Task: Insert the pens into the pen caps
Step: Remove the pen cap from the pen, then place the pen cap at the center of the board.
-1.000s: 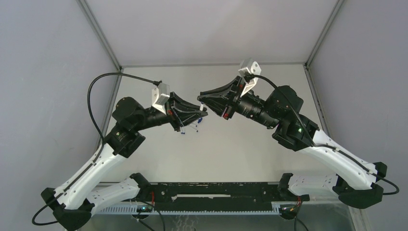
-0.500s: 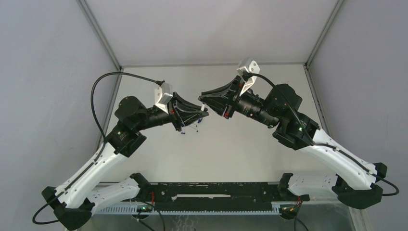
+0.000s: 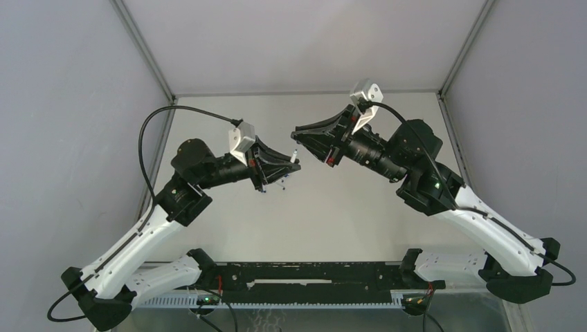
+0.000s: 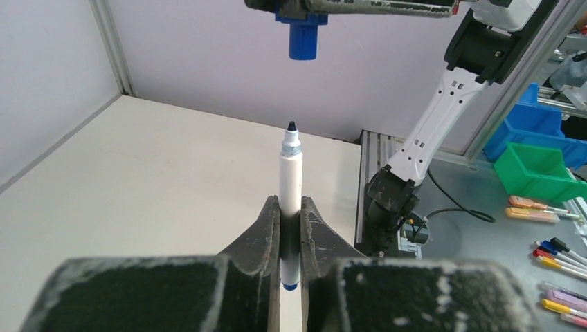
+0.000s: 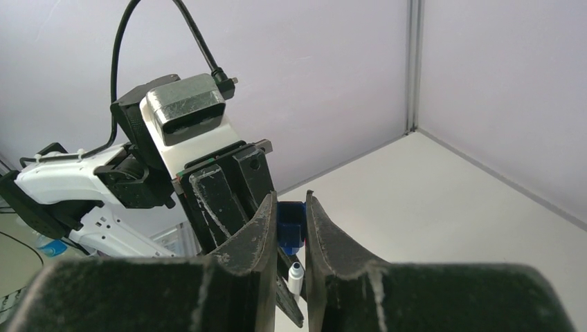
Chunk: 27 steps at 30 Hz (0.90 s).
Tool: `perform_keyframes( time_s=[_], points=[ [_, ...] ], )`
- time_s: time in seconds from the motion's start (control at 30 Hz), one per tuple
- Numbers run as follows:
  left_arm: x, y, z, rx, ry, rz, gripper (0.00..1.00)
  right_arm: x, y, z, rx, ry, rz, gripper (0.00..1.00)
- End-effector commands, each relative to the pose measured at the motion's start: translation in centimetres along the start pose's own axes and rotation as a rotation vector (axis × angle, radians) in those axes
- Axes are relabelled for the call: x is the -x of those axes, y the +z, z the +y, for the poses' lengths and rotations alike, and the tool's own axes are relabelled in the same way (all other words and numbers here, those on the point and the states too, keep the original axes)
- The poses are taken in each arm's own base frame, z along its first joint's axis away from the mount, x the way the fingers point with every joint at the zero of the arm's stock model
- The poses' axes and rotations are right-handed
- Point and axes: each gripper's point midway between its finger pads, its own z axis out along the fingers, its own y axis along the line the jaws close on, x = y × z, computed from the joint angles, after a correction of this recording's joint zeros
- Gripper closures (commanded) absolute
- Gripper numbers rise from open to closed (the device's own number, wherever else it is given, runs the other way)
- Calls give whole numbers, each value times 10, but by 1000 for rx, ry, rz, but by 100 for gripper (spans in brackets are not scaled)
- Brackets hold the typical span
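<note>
Pen and cap are both off the table, held in the air between the two arms and facing each other with a clear gap between them. The left fingers are closed tight on the lower part of the white barrel. Most of the pen, with its dark tip, stands free above them, and a bit of blue tail shows below. The right fingers are clamped on the sides of the blue cap, whose free end points towards the pen tip.

The arms are drawing apart, and a push back together is where it could fail. From the left wrist view the cap sits slightly to one side of the pen's line. If the arms close the gap without correcting this, the tip would probably meet the rim instead of the opening. The pen is gripped low, so a sideways knock at the tip has plenty of leverage and could tilt it between the pads. A push straight along the barrel could slide it down through the grip rather than seat it. The cap is short and pinched only at its sides, so an off-centre push could make it pivot or pop out and drop to the table.
</note>
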Motion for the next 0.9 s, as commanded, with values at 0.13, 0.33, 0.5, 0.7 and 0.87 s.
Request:
perform_keyframes(
  time_s=[0.13, 0.33, 0.5, 0.7, 0.87],
  points=[
    [-8, -6, 7, 50, 20, 0, 100, 8, -8, -14, -58, 29, -20, 100],
    [-12, -31, 44, 309, 4, -26, 100, -53, -21, -91, -359, 74, 156, 100],
    [-22, -69, 85, 546, -61, -59, 100, -159, -22, -133, -449, 126, 498, 100],
    [-34, -99, 110, 703, -43, -59, 100, -295, -19, -163, -482, 189, 864, 100],
    [-41, -107, 115, 742, -17, -55, 100, -357, -18, -179, -522, 209, 989, 100]
  ],
)
